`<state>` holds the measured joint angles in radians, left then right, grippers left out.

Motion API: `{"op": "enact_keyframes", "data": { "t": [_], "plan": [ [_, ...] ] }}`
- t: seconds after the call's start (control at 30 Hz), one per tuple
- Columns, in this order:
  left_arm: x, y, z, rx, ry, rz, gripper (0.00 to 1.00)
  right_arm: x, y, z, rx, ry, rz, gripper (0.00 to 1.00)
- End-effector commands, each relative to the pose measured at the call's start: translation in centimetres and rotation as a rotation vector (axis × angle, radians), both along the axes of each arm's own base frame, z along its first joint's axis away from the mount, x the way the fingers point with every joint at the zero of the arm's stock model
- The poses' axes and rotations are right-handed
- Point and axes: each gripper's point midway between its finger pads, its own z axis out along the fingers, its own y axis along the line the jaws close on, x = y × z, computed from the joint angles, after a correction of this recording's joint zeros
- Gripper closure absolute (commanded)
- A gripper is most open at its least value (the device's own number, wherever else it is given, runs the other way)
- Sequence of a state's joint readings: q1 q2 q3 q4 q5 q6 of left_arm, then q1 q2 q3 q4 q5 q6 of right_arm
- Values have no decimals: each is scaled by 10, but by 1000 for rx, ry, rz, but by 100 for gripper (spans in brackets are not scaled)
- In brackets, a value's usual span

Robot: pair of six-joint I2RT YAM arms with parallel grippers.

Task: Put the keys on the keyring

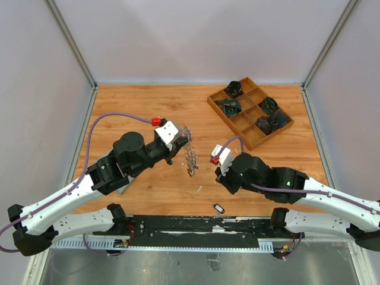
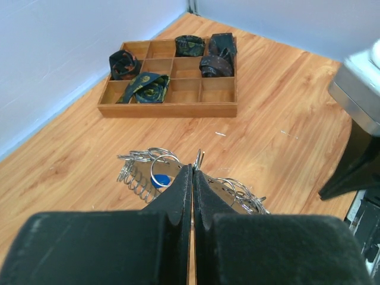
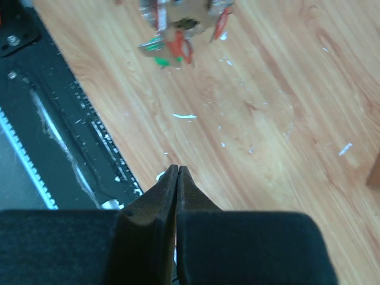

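The keyring (image 1: pixel 190 155), a silver ring crowded with small keys, hangs from my left gripper (image 1: pixel 180 144) over the middle of the table. In the left wrist view that gripper (image 2: pixel 193 169) is shut on the keyring (image 2: pixel 199 159), whose wire pokes up between the tips; rings and a blue tag (image 2: pixel 159 180) spread out on both sides. A loose key with a black tag (image 1: pixel 218 208) lies near the table's front edge. My right gripper (image 1: pixel 222 176) hovers just right of the keyring. Its jaws (image 3: pixel 177 169) are shut with nothing between them. Red- and green-tagged keys (image 3: pixel 178 35) show blurred ahead.
A wooden compartment tray (image 1: pixel 228 122) with dark folded items stands at the back right, also in the left wrist view as the tray (image 2: pixel 166 110). The black base rail (image 1: pixel 196 224) runs along the near edge. Small white flecks dot the wood (image 3: pixel 184 116).
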<state>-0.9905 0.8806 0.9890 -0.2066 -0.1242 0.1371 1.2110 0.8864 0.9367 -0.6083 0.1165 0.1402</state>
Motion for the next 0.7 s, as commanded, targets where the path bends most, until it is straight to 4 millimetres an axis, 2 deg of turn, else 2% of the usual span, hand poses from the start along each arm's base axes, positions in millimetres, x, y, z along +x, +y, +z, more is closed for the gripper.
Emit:
{"op": "enact_keyframes", "data": {
  "t": [0.0,0.07,0.13,0.27,0.4,0.67],
  "plan": [
    [0,0,26,-81,-66,-4,100,19,-22,-18,-109,13,-97,94],
    [1,3,25,-81,-66,11,99,11,-31,-43,-187,120,-108,75],
    [2,7,26,-83,-67,29,100,0,-30,-63,-220,196,-96,71],
    [4,12,28,-88,-73,53,99,-14,-16,-94,-224,310,-60,61],
    [3,13,29,-90,-69,56,99,-21,-5,-119,-271,398,-33,56],
    [4,17,30,-91,-67,69,99,-21,4,-157,-281,473,-43,56]
  ]
}}
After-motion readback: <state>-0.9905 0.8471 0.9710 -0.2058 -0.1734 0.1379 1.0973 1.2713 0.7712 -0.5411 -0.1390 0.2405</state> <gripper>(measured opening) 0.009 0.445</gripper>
